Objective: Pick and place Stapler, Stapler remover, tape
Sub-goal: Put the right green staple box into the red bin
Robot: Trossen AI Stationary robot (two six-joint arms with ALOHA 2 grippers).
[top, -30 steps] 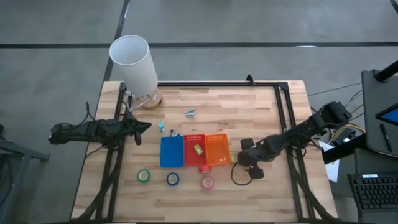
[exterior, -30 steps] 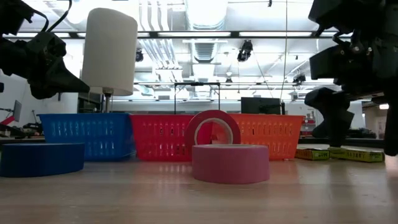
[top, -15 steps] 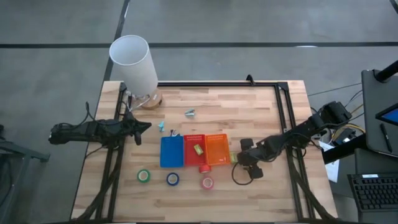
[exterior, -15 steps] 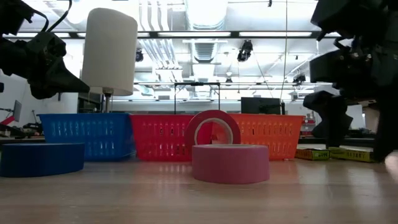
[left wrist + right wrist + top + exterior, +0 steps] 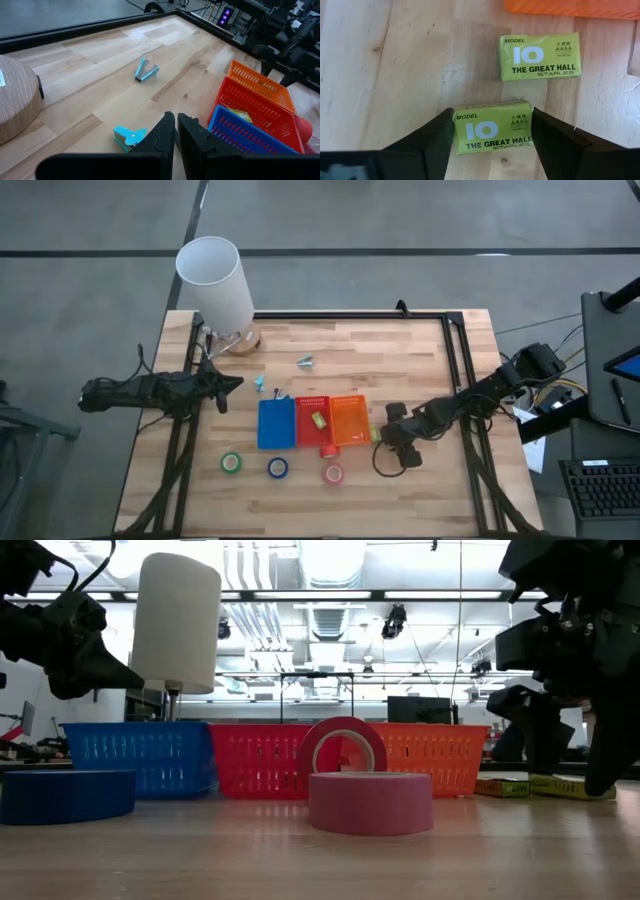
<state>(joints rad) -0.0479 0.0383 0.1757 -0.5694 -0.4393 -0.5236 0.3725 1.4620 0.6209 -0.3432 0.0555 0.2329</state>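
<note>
Several tape rolls lie flat near the table's near edge: green [image 5: 232,463], blue [image 5: 277,468] and pink [image 5: 333,473]. A red roll [image 5: 328,450] stands on edge against the baskets. Two teal staple removers [image 5: 305,361] [image 5: 260,382] lie beyond the baskets. No stapler shows. My right gripper [image 5: 492,131] has closed on a staple box, low over the table right of the orange basket. Its fingers stand at the two short ends of the nearer of two yellow-green staple boxes [image 5: 493,133]. My left gripper [image 5: 176,131] is shut and hovers near the left edge. My right gripper comes from above with one finger [image 5: 440,137] at each short end of the nearer staple box [image 5: 465,131]. The fingers touch it. The box lies flat on the table, label up.
Blue [image 5: 276,423], red [image 5: 312,420] and orange [image 5: 348,420] baskets stand side by side mid-table; a yellow-green box [image 5: 318,420] lies in the red one. A white lamp [image 5: 215,280] stands at the far left corner. A second staple box [image 5: 540,56] lies by the orange basket.
My right gripper has closed on the nearer staple box. Nothing else has moved.
</note>
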